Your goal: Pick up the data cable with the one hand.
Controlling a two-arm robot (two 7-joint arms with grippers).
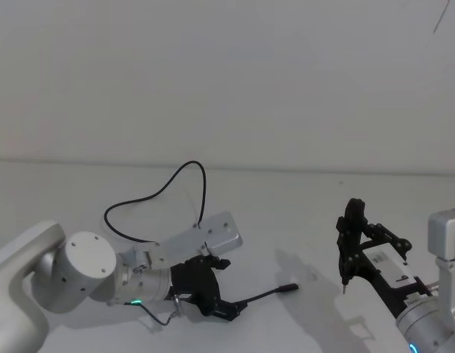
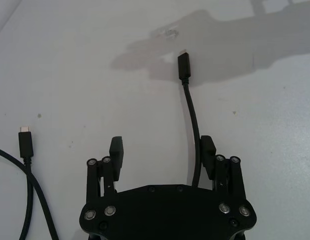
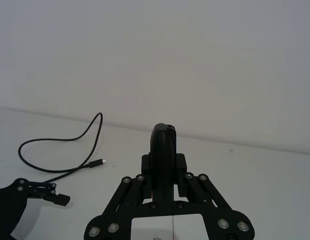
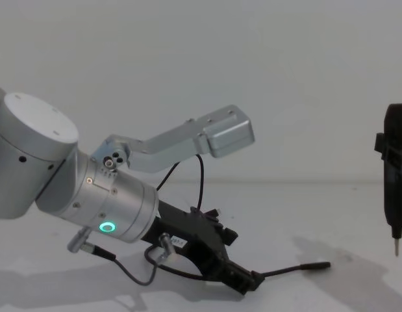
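So the surface was a plain white matte tabletop [image 1: 315, 213], running back to a white wall at the far edge. It was pretty bare, with just a few tiny dark specks and some soft grey shadows towards the near right.

The only thing lying on it was a long, thin, black, flexible cord [image 2: 194, 120]. Its slack made a big loose loop over on the far left side. One slim black plug with a silver tip [image 2: 183, 65] sat nearer, around the middle, pointing right. I couldn't tell if that end was flat on the surface or slightly raised. The other small plug [image 2: 25, 143] lay flat, well apart from the first.
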